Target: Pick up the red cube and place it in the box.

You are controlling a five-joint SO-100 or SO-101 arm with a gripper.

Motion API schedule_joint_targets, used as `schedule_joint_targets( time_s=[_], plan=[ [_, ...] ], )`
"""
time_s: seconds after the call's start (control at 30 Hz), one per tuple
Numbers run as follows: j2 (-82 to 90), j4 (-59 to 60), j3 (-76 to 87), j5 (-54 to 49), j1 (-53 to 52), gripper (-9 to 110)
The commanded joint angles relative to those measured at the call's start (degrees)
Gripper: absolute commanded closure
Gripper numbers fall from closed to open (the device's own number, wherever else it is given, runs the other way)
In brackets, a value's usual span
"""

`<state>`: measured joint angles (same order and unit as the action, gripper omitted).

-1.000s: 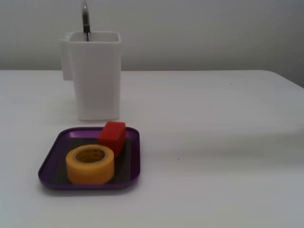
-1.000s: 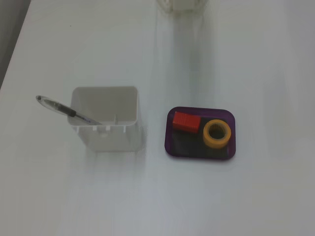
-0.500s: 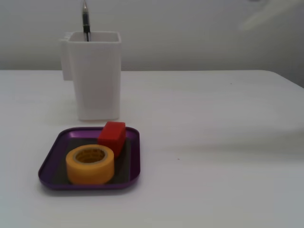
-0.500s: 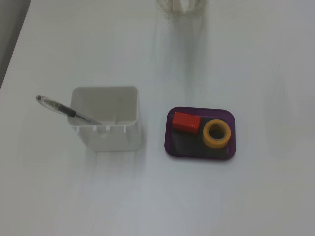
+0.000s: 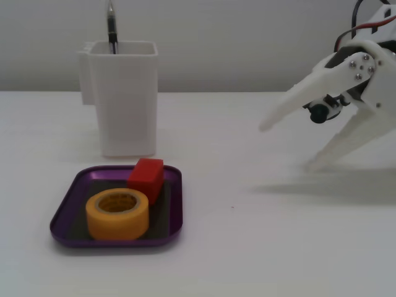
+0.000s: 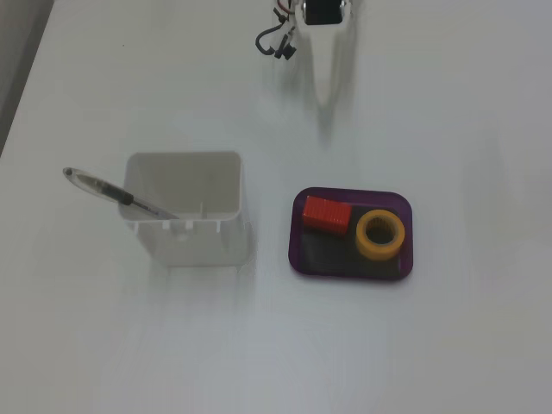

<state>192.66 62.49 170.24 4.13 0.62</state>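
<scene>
The cube [image 5: 146, 179] [image 6: 326, 215] is a matte, bright-red block, a little longer than wide, and it lies inside the box [image 5: 68, 204] [image 6: 299, 246], at the corner nearest the holder. The box is a shallow purple tray with a metallic sheen, rounded corners and a dark floor. Beside the cube in the same tray lies a yellow tape roll [image 5: 117, 214] [image 6: 381, 235], a thick ring with a hollow centre, flat on its side; in the low fixed view the cube touches or nearly touches it, with one end seemingly raised against the roll.

Just beyond the box stands the holder [image 5: 127, 99] [image 6: 185, 211], a tall white rectangular plastic cup with smooth walls and an open top. A dark pen [image 5: 111, 28] [image 6: 108, 191] leans in it, its tip poking above the rim.

The gripper [image 5: 284, 145] [image 6: 323, 86] is well apart from the box, over bare white table [image 5: 247, 247] [image 6: 431, 345]. It is white plastic with two long tapered fingers [image 5: 291, 105], spread wide and holding nothing; one finger [image 5: 337, 148] points down near the tabletop. Red and black wires run along the arm behind it.
</scene>
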Motion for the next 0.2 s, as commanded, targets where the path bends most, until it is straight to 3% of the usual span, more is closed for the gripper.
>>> schedule_joint_targets(
  time_s=[0.0, 0.17],
  plan=[
    [4.6, -0.7, 0.7, -0.4, -0.3, 77],
    [4.5, -0.5, 2.3, -0.3, -0.3, 79]
  ],
)
